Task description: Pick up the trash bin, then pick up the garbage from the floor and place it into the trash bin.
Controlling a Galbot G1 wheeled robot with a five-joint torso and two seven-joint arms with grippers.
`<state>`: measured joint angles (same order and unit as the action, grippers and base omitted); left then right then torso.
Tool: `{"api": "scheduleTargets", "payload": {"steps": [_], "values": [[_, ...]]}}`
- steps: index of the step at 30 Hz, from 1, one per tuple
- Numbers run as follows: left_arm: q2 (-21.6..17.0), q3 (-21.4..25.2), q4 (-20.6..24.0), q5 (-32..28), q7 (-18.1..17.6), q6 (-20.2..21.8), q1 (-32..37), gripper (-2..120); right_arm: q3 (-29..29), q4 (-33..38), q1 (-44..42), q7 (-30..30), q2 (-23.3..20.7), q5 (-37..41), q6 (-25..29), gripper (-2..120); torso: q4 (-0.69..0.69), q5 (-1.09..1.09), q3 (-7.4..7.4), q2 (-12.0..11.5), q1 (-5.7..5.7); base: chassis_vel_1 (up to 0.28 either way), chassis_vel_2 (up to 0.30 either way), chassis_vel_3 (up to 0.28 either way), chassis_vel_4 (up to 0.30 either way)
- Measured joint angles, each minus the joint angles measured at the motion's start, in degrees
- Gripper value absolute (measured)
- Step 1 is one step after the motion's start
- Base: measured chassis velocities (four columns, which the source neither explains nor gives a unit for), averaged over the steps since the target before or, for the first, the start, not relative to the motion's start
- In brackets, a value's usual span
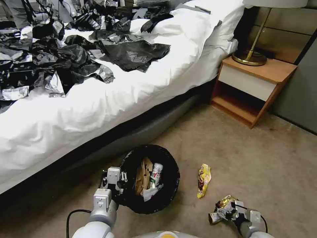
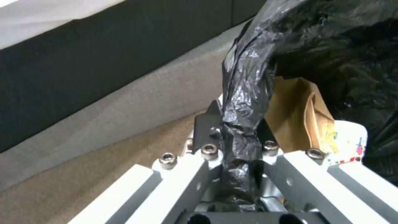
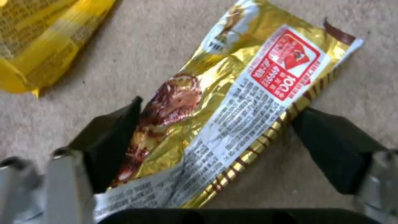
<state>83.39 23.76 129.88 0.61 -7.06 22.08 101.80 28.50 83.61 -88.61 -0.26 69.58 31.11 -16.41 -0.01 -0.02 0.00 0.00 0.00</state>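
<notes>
While the left gripper (image 1: pixel 123 185) pinches the black bag at the rim of the trash bin (image 1: pixel 171 168) on the carpet (image 1: pixel 257 158) beside the bed (image 1: pixel 99 109), the right gripper (image 3: pixel 215 149) sits around a gold wrapper (image 3: pixel 232 102) with its fingers wide and not squeezing. If they close on just an edge, I think the slippery wrapper could slide out. Another yellow wrapper (image 1: pixel 203 180) lies near the bin.
</notes>
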Motion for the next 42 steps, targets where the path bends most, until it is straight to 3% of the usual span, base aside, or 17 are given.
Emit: {"api": "scheduleTargets", "payload": {"steps": [5, 10, 12, 16, 23, 34, 38, 41, 42], "values": [[0.01, -0.01, 0.00, 0.02, 0.01, -0.02, 0.10, 1, 0.22, -0.74, 0.35, 0.00, 0.66, -0.73, 0.98, 64, -0.02, -0.03, 0.00, 0.00, 0.00, 0.000, 0.000, 0.000, 0.000], [-0.03, -0.06, 0.08, 0.02, 0.02, -0.04, 0.17, 1, 0.39, -0.90, 0.22, -0.07, 0.77, -1.77, 2.14, 51, 0.01, 0.03, 0.00, 0.00, 0.00, 0.000, 0.000, 0.000, 0.000], [-0.02, -0.11, 0.20, 0.10, 0.02, -0.10, 0.39, 1, 0.46, -0.80, 0.05, -0.31, 0.73, -2.00, 2.58, 37, 0.04, 0.07, 0.00, 0.00, 0.00, 0.000, 0.000, 0.000, 0.000], [0.00, -0.14, 0.31, 0.18, 0.02, -0.14, 0.55, 1, 0.50, -0.78, 0.04, -0.32, 0.73, -2.22, 3.17, 28, 0.03, 0.06, 0.00, 0.00, 0.00, 0.000, 0.000, 0.000, 0.000], [0.13, -0.22, 0.46, 0.39, 0.02, -0.29, 0.97, 1, 0.86, -0.13, 0.03, -0.41, 0.63, -2.93, 4.80, 0, 0.01, 0.03, 0.00, 0.00, 0.00, 0.000, 0.000, 0.000, 0.000], [0.11, -0.42, 0.46, 0.57, 0.02, -0.38, 1.25, 1, 1.30, 1.95, -0.78, -0.77, 0.18, -3.51, 6.57, 0, 0.00, 0.03, 0.00, 0.00, 0.00, 0.000, 0.000, 0.000, 0.000], [-0.01, -0.47, 0.47, 0.58, 0.02, -0.37, 1.28, 1, 2.13, 8.23, -1.72, -1.15, -0.37, -3.30, 9.85, 0, 0.00, 0.02, 0.00, 0.00, 0.00, 0.000, 0.000, 0.000, 0.000], [-0.23, -0.48, 0.41, 0.53, 0.02, -0.37, 1.18, 1, 2.79, 16.27, -2.43, -4.02, -0.86, -2.05, 16.59, 0, 0.00, 0.03, 0.00, 0.00, 0.00, 0.000, 0.000, 0.000, 0.000], [-0.23, -0.48, 0.41, 0.53, 0.02, -0.37, 1.18, 1, 2.79, 16.27, -2.43, -4.02, -0.86, -2.05, 16.59, 0, 0.00, 0.03, 0.00, 0.00, 0.00, 0.000, 0.000, 0.000, 0.000]]}}
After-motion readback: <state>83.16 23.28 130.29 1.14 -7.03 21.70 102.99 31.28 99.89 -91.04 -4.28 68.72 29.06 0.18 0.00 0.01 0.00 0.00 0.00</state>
